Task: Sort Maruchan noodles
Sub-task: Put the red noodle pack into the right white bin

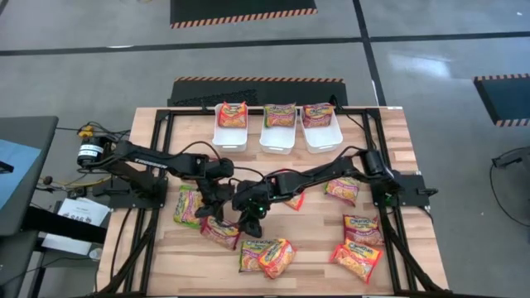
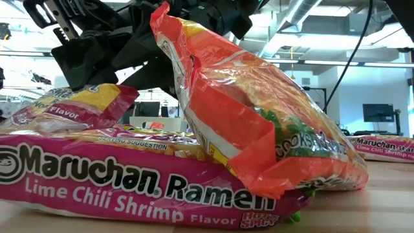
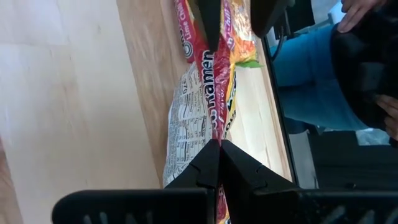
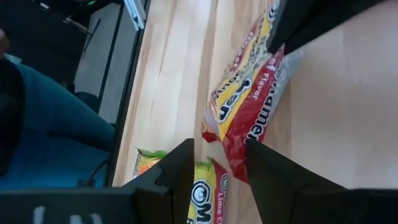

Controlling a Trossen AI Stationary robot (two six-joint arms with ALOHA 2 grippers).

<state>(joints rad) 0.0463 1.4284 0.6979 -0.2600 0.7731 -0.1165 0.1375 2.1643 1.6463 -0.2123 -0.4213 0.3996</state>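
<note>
A red-and-yellow Maruchan noodles packet (image 3: 208, 93) stretches between my two grippers near the table's middle, above the wooden top. My left gripper (image 3: 219, 149) is shut on one end of it. My right gripper (image 4: 217, 165) is open, and its fingers stand on either side of the packet's other end (image 4: 219, 132); I cannot tell whether they touch it. In the high view both grippers (image 1: 217, 201) (image 1: 248, 222) meet over a pink packet (image 1: 219, 232). In the low view an orange packet (image 2: 246, 116) leans on a flat pink packet (image 2: 129, 181). My left gripper pinches the packet's end (image 3: 214, 138) between its two shut fingers, and the thin plastic comes out between the tips. The fingers lie along the packet's length. The packet runs on edge away from them toward my right gripper. Whether its lower side rests on the table I cannot tell.
Three white bins (image 1: 228, 142) (image 1: 277, 146) (image 1: 323, 142) stand in a row at the far edge, each with packets inside. Loose packets lie at the left (image 1: 189, 205), near edge (image 1: 277, 257) and right (image 1: 356, 261) (image 1: 342, 189). A person in blue (image 3: 311, 74) shows beyond the table's edge.
</note>
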